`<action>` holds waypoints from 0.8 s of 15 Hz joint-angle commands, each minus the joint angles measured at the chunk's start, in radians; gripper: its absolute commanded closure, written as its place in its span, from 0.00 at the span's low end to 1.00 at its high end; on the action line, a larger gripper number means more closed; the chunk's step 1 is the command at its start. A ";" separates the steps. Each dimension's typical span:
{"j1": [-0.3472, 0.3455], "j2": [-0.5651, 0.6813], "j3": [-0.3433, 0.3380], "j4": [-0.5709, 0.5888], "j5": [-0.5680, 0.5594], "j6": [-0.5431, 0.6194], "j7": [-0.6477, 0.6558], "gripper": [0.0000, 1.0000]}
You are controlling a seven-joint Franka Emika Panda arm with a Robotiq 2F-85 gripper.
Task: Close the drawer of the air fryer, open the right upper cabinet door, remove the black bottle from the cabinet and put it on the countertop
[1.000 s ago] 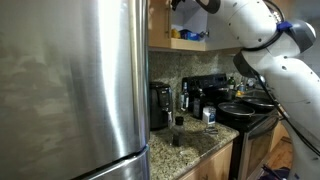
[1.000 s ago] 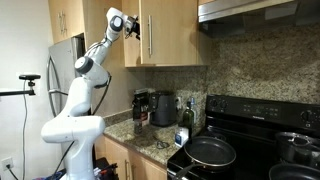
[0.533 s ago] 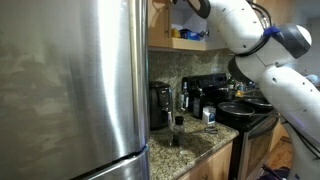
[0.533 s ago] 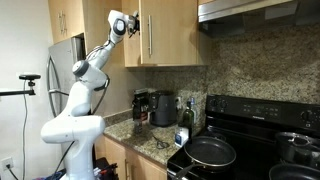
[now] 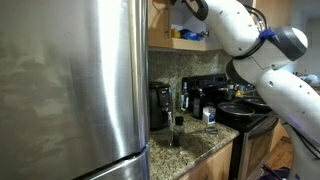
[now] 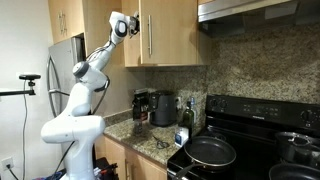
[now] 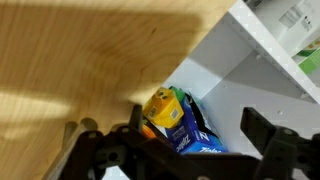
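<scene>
Kitchen corner, light-wood wall cabinets over speckled granite. On the left of an exterior view a tall stainless refrigerator (image 5: 70, 85) fills nearly half the picture. Just past its edge the cabinet (image 5: 190, 25) stands open, with blue and yellow packets (image 5: 186, 35) on the shelf.

The gripper (image 6: 133, 25) is up at that opening on the white arm (image 6: 95, 55). In the wrist view its two dark fingers (image 7: 262, 135) are spread wide with nothing held between them. Beyond them lie a yellow-and-blue packet (image 7: 172, 115) and the pale cabinet wall. A light-wood panel (image 7: 70, 60) fills the left of that view, and I cannot tell which door it is.

The black bottle (image 5: 178, 124) appears to stand upright on the countertop (image 5: 195, 148), well below the gripper and clear of it. It sits out in front of a boxy black appliance (image 5: 158, 105) and a printed black bag (image 5: 197, 100) against the stone backsplash. At this size I cannot tell whether any drawer is pushed in.

To the right is a black stove (image 6: 245, 125) with a frying pan (image 6: 210, 152) on it, under a steel hood (image 6: 260, 10).
</scene>
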 commanded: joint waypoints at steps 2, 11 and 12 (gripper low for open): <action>0.198 0.071 -0.092 -0.239 0.088 0.246 -0.090 0.00; 0.442 0.291 -0.262 -0.730 0.091 0.623 -0.028 0.00; 0.439 0.318 -0.283 -0.776 0.082 0.630 -0.005 0.00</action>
